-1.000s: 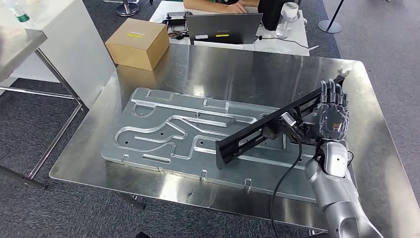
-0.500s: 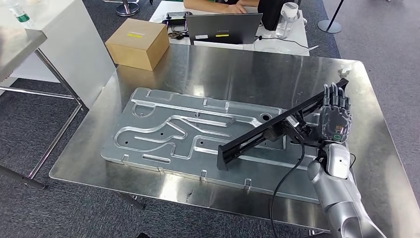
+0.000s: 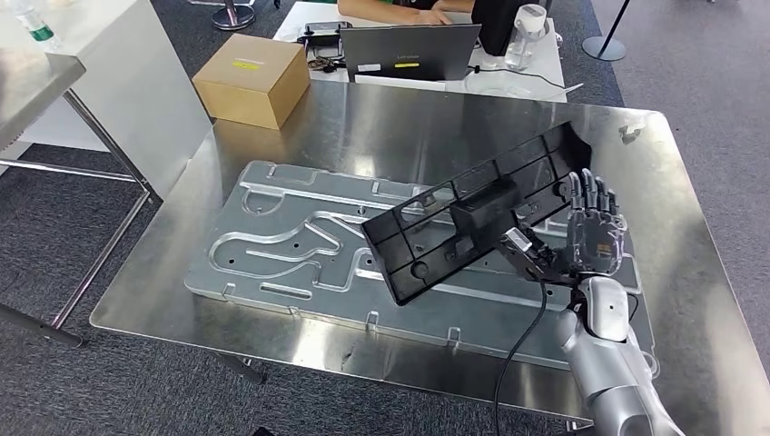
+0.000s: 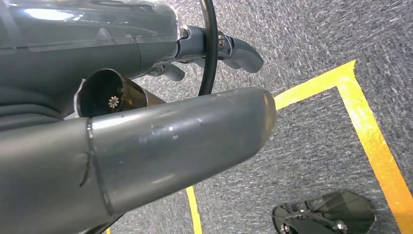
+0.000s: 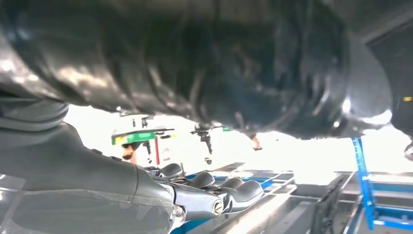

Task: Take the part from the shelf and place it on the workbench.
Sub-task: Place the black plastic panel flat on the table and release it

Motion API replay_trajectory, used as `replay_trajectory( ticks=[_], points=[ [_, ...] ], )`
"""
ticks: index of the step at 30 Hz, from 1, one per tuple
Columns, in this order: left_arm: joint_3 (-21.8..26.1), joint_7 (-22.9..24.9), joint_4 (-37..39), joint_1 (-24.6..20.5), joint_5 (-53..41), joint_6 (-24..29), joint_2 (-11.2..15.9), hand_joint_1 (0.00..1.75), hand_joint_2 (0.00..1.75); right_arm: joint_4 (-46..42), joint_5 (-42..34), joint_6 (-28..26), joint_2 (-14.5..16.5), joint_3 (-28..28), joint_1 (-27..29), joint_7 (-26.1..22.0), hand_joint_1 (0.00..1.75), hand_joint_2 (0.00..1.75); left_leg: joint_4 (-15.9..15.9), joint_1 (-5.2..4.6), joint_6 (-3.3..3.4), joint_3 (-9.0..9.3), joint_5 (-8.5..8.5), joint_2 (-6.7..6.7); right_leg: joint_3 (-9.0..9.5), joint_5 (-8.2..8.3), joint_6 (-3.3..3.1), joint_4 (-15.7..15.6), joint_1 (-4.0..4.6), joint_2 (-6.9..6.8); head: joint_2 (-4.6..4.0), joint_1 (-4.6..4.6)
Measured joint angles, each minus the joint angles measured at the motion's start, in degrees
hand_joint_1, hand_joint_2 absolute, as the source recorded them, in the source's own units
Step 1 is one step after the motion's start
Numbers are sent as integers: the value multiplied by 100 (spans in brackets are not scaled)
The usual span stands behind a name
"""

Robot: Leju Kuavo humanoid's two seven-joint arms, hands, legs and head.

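R hand (image 3: 595, 238) is raised over the near-right part of the steel workbench (image 3: 363, 127), palm side toward the black part (image 3: 472, 213), fingers (image 3: 592, 193) straight, up and spread apart. It grips nothing. Whether thumb side touches the part's near-right edge can't be told from the head view; they sit just beside each other. In the R wrist view the dark fingertips (image 5: 234, 190) lie extended, side by side, nothing between them.

The part is a long black ribbed panel w/ rectangular pockets and a raised block at mid-length. Long axis runs diagonally: near-left end over the grey machined alu plate (image 3: 272, 236), far-right end up toward the bench's far-right corner. Ribbed face is tilted up toward the camera; lower long edge is at or on the plate, upper edge leaning back. It overlaps the plate's right half.

L hand (image 4: 146, 141) hangs over grey carpet w/ yellow floor tape (image 4: 370, 131); thick thumb fills the view, fingers' spread can't be told.

Cardboard box (image 3: 254, 77) on the bench's far-left corner; laptop (image 3: 409, 53) on the table behind.
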Motion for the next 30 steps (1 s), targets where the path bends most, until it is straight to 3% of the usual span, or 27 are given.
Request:
replay_trajectory(
  ticks=[8, 28, 30],
  points=[
    [68, -19, 0, 2, 1, -9, 0, 0, 0, -318, 31, 85, 138, 117, 121, 26, 0, 0, 0, -1, 0, 0, 0, -2, 4, 0, 1, 0, -1, -4, 0, 0],
    [254, -163, 0, -52, 24, -129, 0, 0, 0, -163, -225, 46, 135, 198, -30, -6, 0, 0, 2, -4, 0, 2, 0, -2, 5, 1, 1, -2, -3, -4, 0, 0],
    [264, -167, 0, -62, 27, -129, 4, 0, 0, -163, -226, 48, 151, 217, -32, -6, 0, 0, 6, -20, 30, 2, 13, -3, 24, 45, 45, -57, -36, -7, 0, -1]
  ],
)
